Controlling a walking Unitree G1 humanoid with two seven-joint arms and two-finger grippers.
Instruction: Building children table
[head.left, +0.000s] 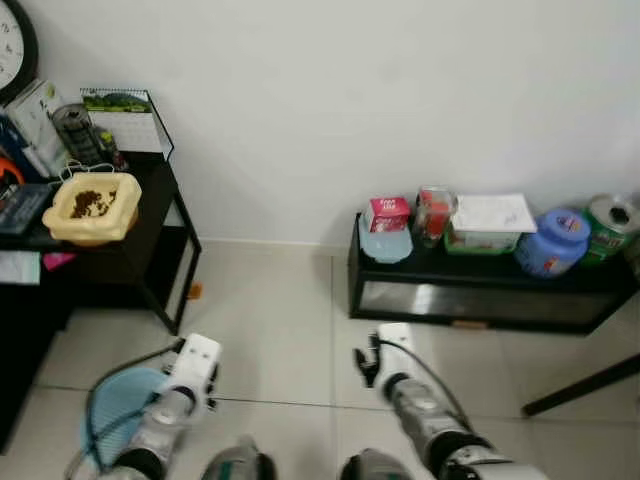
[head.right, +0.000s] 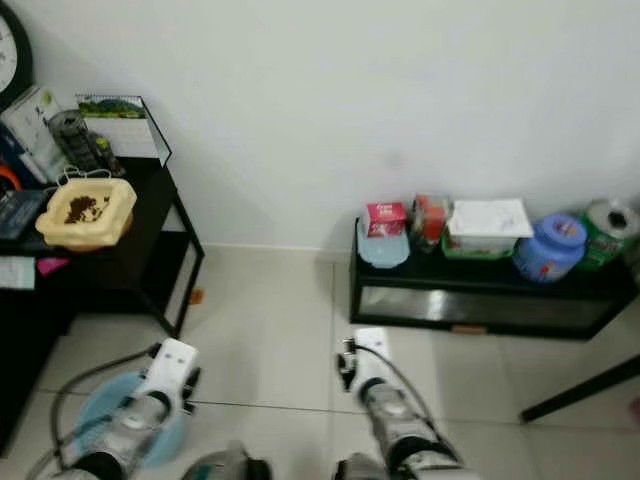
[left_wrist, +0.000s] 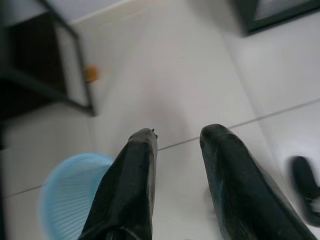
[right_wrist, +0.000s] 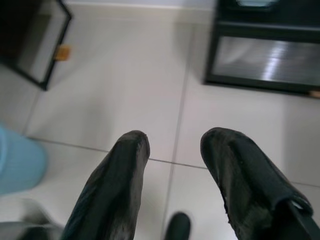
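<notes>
Both my arms are held low over the pale tiled floor (head.left: 280, 330). My left arm (head.left: 185, 385) is beside a light blue basket (head.left: 115, 405), and my right arm (head.left: 400, 375) is in front of a low black shelf (head.left: 480, 290). In the left wrist view, my left gripper (left_wrist: 177, 137) is open above the tiles with nothing between its fingers (left_wrist: 135, 170), and the blue basket (left_wrist: 70, 195) lies off to one side. My right gripper (right_wrist: 172, 142) is also open and empty over a tile joint.
A black side table (head.left: 160, 225) at the left holds a yellow bowl (head.left: 92, 205), a calendar (head.left: 125, 120) and clutter. The low shelf carries a blue jar (head.left: 552, 240), a green tin (head.left: 612, 225) and boxes. A dark slanted leg (head.left: 580, 385) crosses the floor at the right.
</notes>
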